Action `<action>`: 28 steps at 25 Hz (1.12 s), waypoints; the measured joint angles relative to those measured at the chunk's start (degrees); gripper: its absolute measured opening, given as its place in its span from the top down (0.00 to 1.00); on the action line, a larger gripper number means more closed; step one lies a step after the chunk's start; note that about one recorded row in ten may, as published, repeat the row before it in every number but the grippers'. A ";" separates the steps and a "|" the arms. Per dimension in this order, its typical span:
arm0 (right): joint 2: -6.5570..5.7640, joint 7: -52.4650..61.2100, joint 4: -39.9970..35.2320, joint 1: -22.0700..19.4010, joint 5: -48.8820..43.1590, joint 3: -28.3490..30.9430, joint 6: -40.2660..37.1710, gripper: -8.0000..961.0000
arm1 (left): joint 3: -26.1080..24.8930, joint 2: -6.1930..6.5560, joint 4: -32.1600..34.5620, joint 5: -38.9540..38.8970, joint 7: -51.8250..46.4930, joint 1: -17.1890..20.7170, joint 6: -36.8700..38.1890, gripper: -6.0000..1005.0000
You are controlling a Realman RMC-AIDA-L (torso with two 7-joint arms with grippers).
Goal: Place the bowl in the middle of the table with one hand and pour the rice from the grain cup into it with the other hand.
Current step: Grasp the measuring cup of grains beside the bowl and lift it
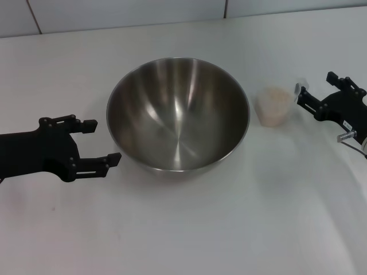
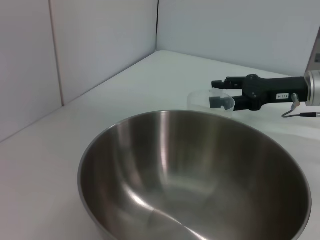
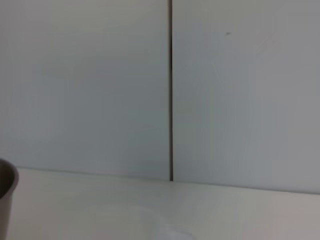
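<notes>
The large steel bowl (image 1: pixel 178 114) stands upright and empty in the middle of the white table (image 1: pixel 229 229). It fills the left wrist view (image 2: pixel 190 175), and its edge shows in the right wrist view (image 3: pixel 7 195). The clear grain cup (image 1: pixel 274 105) stands upright just right of the bowl, with beige rice (image 1: pixel 273 98) inside. My left gripper (image 1: pixel 100 143) is open and empty, level with the bowl's left side and close to its wall. My right gripper (image 1: pixel 314 87) is open just right of the cup. It also shows in the left wrist view (image 2: pixel 218 93), beside the cup (image 2: pixel 202 99).
A pale panelled wall (image 1: pixel 114 14) runs along the table's far edge. White tabletop lies in front of the bowl and to both sides.
</notes>
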 joint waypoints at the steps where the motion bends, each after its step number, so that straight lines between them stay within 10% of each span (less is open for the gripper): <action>1: 0.00 -0.18 0.01 0.00 0.27 0.00 -0.34 0.17 | 0.02 0.00 -0.06 0.00 0.00 -0.02 0.00 0.16; 10: 0.00 -1.29 0.60 -0.37 1.45 -0.28 -1.79 0.17 | 0.06 0.00 -0.75 -0.02 0.09 -0.31 0.00 0.16; 28: 0.01 -2.58 1.30 -0.63 3.39 1.03 -6.00 0.89 | 0.05 0.00 -0.75 0.00 0.10 -0.69 0.00 0.16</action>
